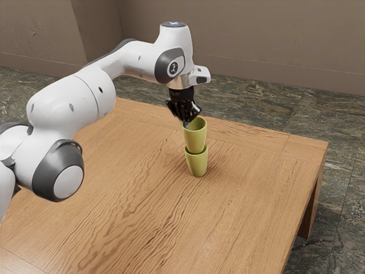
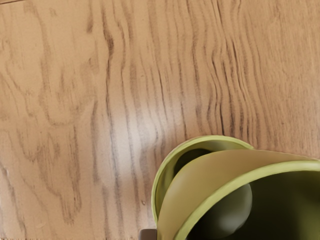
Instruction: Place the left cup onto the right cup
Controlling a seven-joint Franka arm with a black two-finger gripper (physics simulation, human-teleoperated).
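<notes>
Upper green cup (image 1: 195,135) sits nested in the lower green cup (image 1: 197,162) mid-bench (image 1: 142,200); fingers (image 1: 183,115) pinch its left rim.

The white arm (image 1: 85,108) reached in from the exterior view's left, its forearm rising toward the upper right to a bent wrist (image 1: 174,64). From there the hand pointed straight down. The black gripper (image 1: 186,120) hung beneath it, its fingers closed close together on the near rim of the upper cup (image 1: 195,136).
</notes>
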